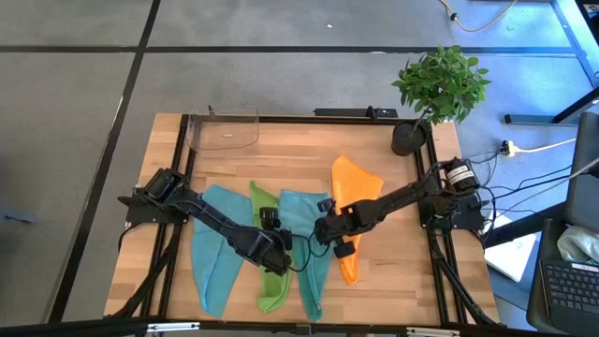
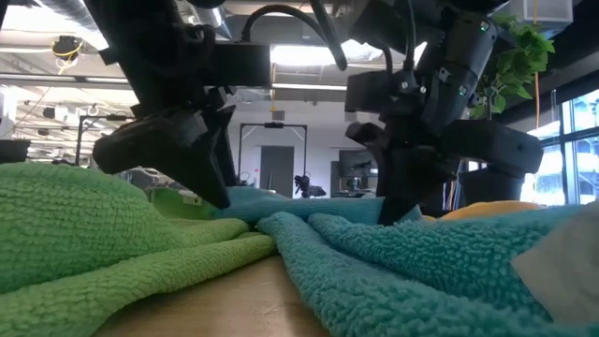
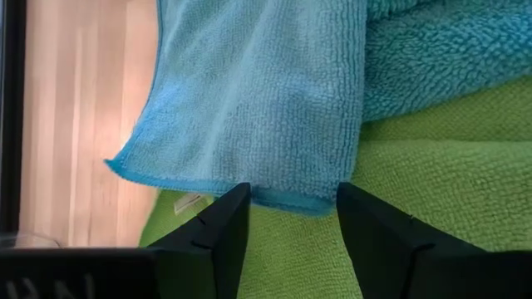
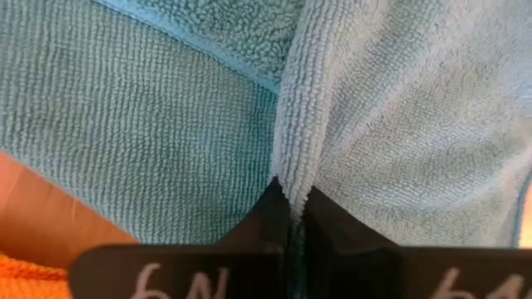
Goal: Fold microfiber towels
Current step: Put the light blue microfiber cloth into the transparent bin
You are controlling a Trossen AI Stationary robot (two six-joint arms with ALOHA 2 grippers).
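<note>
Four towels counted from above, light blue towel (image 1: 213, 245), lime green towel (image 1: 270, 271), orange towel (image 1: 352, 206) around the teal towel (image 1: 306, 245), my right claw (image 4: 291, 218) pinching its fold, seen only in its wrist view, my left claw (image 3: 287, 218) part open beside it.

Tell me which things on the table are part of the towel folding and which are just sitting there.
Part of the job:
- light blue towel, far left
- lime towel
- middle light blue towel, pinched by the shut right gripper
- teal part of the same towel
- orange towel
- left gripper, open over the lime towel

Just sitting there:
- potted plant
- clear plastic sheet
</note>
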